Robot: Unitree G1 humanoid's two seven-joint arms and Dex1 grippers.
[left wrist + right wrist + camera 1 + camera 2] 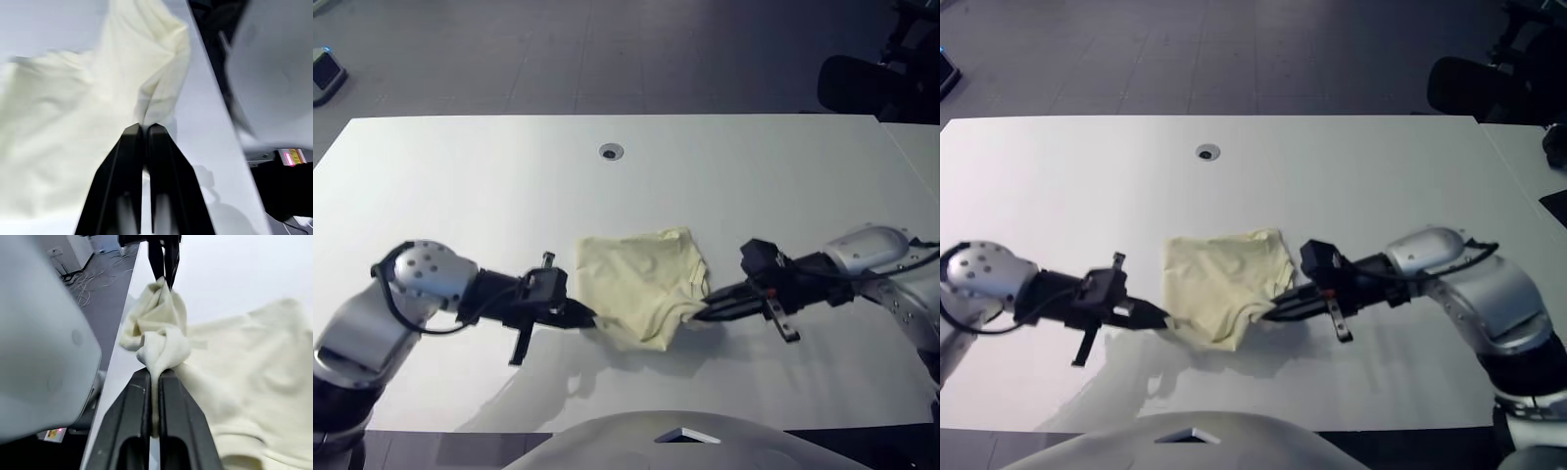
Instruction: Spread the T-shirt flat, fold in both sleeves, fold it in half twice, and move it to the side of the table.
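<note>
Looking down from the head camera, I see the pale yellow T-shirt (641, 282) lying bunched and wrinkled on the white table (460, 196). It sits in the table's near half, roughly midway across and well short of the round cable port (611, 152) farther back. My left gripper (590, 318) is at the shirt's near left corner, its black fingers (128, 152) pressed together with a pinch of cloth caught at the very tips. My right gripper (695, 314) meets the shirt at its near right edge (the two come at it from opposite sides). Its fingers (138, 401) are clamped narrow on a thick fold of fabric that bulges out past them. Between the two grippers the near edge is rumpled and doubled over, while the far part lies flatter on the tabletop.
</note>
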